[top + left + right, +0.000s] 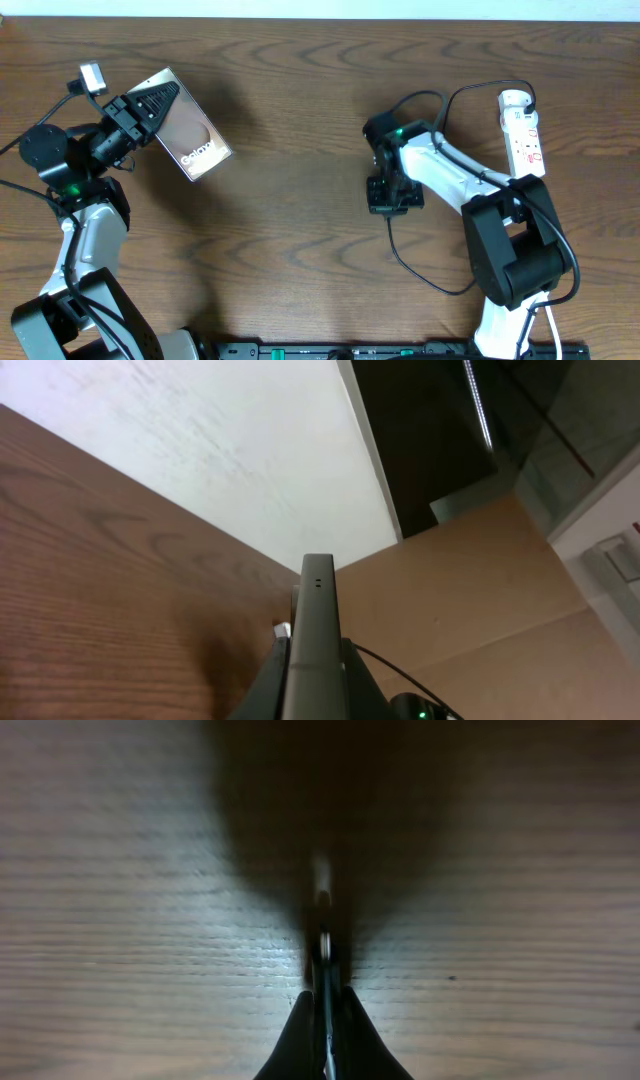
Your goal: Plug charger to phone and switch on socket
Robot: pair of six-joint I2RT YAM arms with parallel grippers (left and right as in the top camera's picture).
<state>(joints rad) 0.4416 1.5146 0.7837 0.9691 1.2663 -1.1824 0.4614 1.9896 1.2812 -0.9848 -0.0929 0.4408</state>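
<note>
My left gripper [158, 101] is at the far left, shut on the phone [195, 138] and holding it tilted above the table, its "Galaxy" face up. In the left wrist view the phone [317, 600] stands edge-on between the fingers [352, 670] of the gripper [314, 655]. My right gripper [391, 196] points down at mid-table, shut on the charger [399, 252]. The charger's thin black cable trails toward the front. Its small connector [322, 895] pokes out past the gripper [323, 998], just above the wood. The white socket [524, 132] lies at the far right.
A black cable [470, 90] arcs from behind the right arm to the far end of the socket. The table's far edge [250, 545] meets a pale wall. The arm bases and a black rail [350, 350] line the front edge.
</note>
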